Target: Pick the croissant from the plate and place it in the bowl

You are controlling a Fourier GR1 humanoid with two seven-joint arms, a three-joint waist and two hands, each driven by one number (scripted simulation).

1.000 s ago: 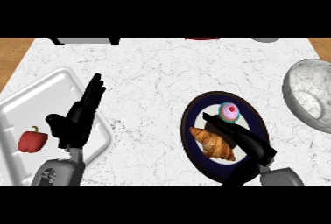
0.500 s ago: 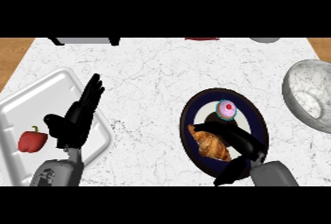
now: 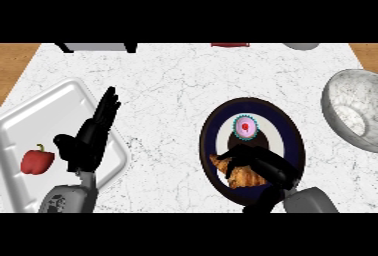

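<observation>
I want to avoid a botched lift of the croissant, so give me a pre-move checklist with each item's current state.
1. Right hand curled over the croissant: ok.
2. Fingers wrapped fully under the croissant: cannot tell, the hand hides it.
3. Cupcake apart from the hand, farther back on the plate: ok.
4. Bowl in view at the right edge, nothing seen inside: ok.
5. Counter between plate and bowl free of objects: ok.
6. Left hand open, resting over the tray, away from the plate: ok.
</observation>
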